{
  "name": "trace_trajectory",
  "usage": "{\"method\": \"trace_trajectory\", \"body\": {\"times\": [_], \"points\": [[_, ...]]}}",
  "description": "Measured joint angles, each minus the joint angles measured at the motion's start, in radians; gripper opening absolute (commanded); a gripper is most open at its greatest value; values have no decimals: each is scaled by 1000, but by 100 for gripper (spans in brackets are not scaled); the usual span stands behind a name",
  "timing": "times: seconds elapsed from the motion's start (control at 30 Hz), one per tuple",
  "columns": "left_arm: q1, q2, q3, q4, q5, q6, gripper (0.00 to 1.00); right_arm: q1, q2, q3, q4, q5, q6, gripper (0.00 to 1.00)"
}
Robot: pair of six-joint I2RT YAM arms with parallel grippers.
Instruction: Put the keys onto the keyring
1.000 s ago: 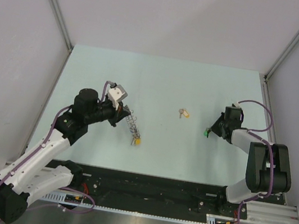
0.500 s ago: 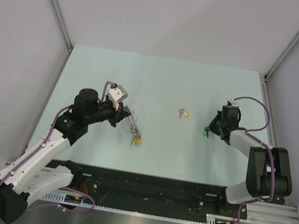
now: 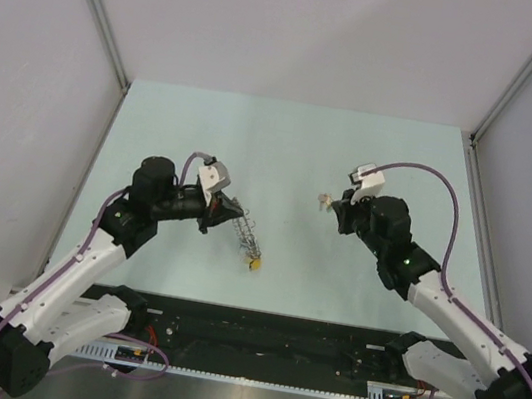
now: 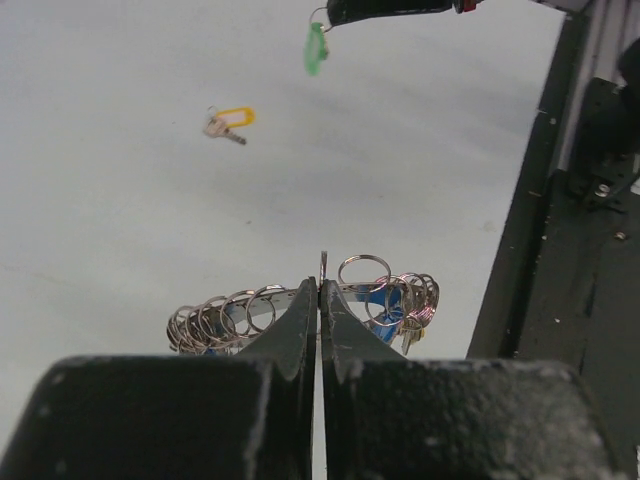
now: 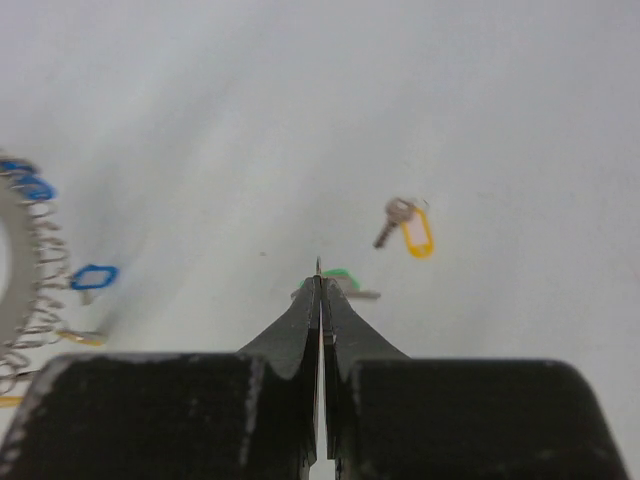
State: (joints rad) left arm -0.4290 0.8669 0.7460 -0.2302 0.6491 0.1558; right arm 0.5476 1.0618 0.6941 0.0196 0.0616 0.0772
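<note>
Firmly pinched between the fully closed fingers of the left gripper (image 4: 321, 285): the wire of the keyring (image 4: 230, 315), a dense bundle of grey metal with a few blue heads. Likewise closed all the way, the right gripper (image 5: 319, 280), nipping the green key (image 4: 316, 47) by its top, tag dangling below the tips. Loose on the table (image 4: 120, 220), near that gripper and well apart from the keyring: the yellow key (image 4: 230, 123).

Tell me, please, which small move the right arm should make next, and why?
Probably carry the green key toward the keyring, to the robot's left. The right gripper is shut on that key, which hangs from it, and the left gripper is shut on the keyring, but a clear gap separates them.
</note>
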Motion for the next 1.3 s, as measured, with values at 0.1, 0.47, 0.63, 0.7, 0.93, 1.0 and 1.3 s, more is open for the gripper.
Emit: {"method": "trace_trajectory", "body": {"times": [0.1,0.47,0.63,0.7,0.93,1.0,1.3], "points": [[0,26,0,27,95,14,0,88,-76,8,-11,-21,-92,0],[-51,208,156,-10,280,143,0,306,-126,156,-192,-75,-290,0],[-60,250,195,-16,323,211,0,330,-126,211,-237,-133,-327,0],[-60,262,195,-21,324,235,1,336,-121,222,-248,-159,-336,0],[-62,265,145,12,338,256,1,341,-79,225,-262,-235,-341,0],[-66,264,128,22,339,261,1,341,-64,225,-263,-258,-341,0],[-87,246,110,30,326,291,0,357,2,234,-266,-300,-341,0]]}}
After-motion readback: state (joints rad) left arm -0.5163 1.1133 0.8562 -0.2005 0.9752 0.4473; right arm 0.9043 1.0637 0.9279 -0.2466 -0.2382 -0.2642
